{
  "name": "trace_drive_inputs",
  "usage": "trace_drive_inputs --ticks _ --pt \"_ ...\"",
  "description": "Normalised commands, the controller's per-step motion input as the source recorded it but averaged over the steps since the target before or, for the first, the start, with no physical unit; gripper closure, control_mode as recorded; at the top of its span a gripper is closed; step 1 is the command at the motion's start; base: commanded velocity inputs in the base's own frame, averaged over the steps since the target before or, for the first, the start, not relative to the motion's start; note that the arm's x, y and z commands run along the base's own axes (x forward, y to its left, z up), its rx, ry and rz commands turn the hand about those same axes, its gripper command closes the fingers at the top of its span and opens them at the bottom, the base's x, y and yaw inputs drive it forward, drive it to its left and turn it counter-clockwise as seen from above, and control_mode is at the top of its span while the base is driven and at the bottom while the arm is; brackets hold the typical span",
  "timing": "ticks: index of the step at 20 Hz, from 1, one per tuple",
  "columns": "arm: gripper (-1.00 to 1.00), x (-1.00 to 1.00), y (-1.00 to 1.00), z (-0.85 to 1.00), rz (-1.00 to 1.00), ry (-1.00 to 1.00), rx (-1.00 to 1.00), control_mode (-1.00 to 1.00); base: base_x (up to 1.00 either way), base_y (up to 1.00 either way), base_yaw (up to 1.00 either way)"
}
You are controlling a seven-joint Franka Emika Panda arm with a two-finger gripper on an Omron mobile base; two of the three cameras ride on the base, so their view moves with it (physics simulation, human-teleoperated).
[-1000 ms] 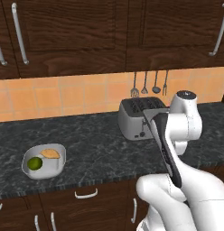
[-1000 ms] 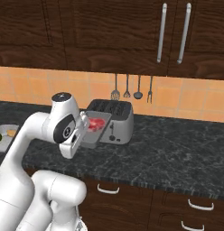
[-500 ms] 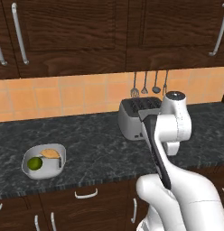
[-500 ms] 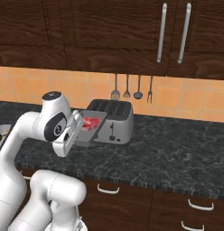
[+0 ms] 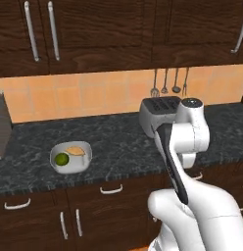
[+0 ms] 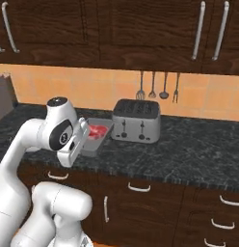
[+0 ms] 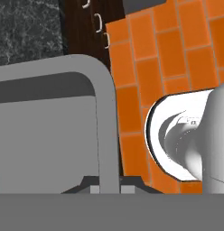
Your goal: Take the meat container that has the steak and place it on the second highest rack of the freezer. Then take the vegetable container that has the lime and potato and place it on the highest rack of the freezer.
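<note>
From the left base view, a white oval bowl (image 5: 70,157) holding the small round green lime (image 5: 61,159) and tan oblong potato (image 5: 76,151) sits on the dark speckled stone counter (image 5: 113,147), well left of the silver toaster (image 5: 157,113), with bare counter between them. From the right base view, the flat grey rectangular meat container (image 6: 97,135) with the red-pink steak (image 6: 96,131) is held off the counter's near edge, just left of the toaster. In the hand view the gripper (image 7: 107,187) is clamped on the container's rounded grey rim, orange floor tiles (image 7: 145,76) beyond.

a rendered home kitchen. dark wooden upper cabinets (image 5: 94,34) with long metal handles, matching lower drawers (image 6: 155,202) below. black speckled stone tabletop (image 5: 109,147) against an orange tiled wall (image 6: 92,87). silver toaster (image 6: 136,120) at the back, cooking utensils (image 6: 157,89) hung on the tiles above it. bowl (image 5: 70,157) with a lime (image 5: 61,159) and a potato (image 5: 75,151) set out near the front edge.
</note>
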Motion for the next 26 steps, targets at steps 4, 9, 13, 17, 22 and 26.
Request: trace_drive_inputs --ticks 4,9,13,17,22,26 --pt "1.00 0.00 0.00 0.00 0.00 0.00 0.00 1.00 -0.04 0.39 -0.87" --pt "1.00 0.00 0.00 0.00 0.00 0.00 0.00 1.00 -0.03 0.00 -1.00" --pt "1.00 0.00 0.00 0.00 0.00 0.00 0.00 1.00 -0.04 0.00 -1.00" --pt "1.00 0.00 0.00 0.00 0.00 0.00 0.00 1.00 -0.04 0.00 -1.00" --pt "1.00 0.00 0.00 0.00 0.00 0.00 0.00 1.00 -0.02 0.00 -1.00" --pt "1.00 0.00 0.00 0.00 0.00 0.00 0.00 1.00 0.00 -0.17 -0.92"
